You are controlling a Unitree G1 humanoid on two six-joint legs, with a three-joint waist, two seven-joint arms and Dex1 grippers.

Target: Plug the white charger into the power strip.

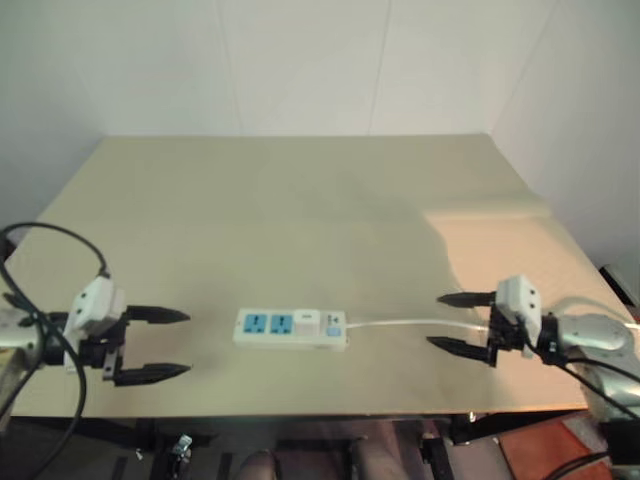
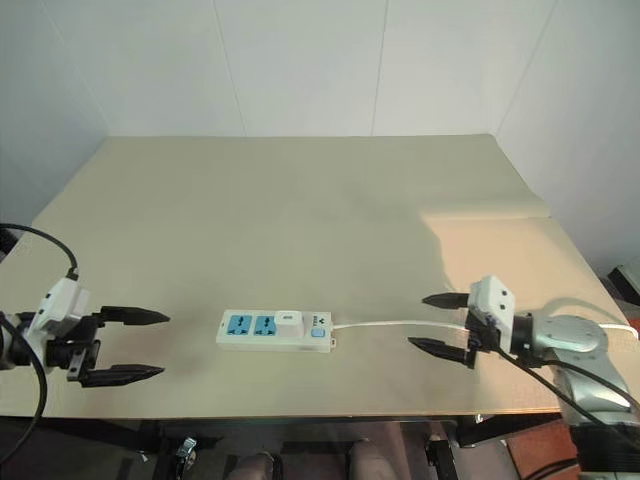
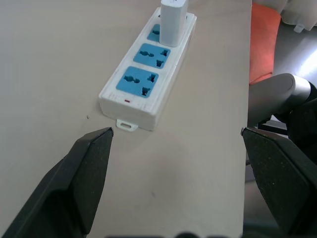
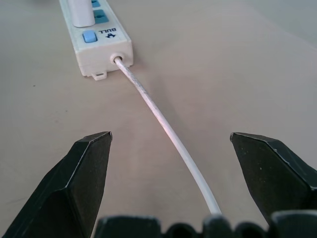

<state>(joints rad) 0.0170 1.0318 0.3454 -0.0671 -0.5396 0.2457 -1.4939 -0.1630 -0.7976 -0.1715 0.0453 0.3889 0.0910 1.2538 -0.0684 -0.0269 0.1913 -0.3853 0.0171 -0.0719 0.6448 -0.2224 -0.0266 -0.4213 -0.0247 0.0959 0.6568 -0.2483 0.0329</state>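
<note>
The power strip (image 1: pixel 290 328) lies flat near the table's front edge, with two blue socket faces bare on its left part. The white charger (image 3: pixel 173 21) stands upright in the third socket, beside the strip's switch end (image 4: pixel 89 36). A thin white cord (image 4: pixel 163 126) runs from that end to the right. My left gripper (image 1: pixel 160 345) is open, well to the left of the strip, pointing at its end. My right gripper (image 1: pixel 460 322) is open, off to the right, with the cord running between its fingers on the table. Neither gripper holds anything.
The beige table (image 1: pixel 300 220) stretches far back to white walls. Its front edge (image 1: pixel 300 412) runs just below the strip and both grippers. An orange patch of floor (image 3: pixel 261 44) lies beyond the table edge.
</note>
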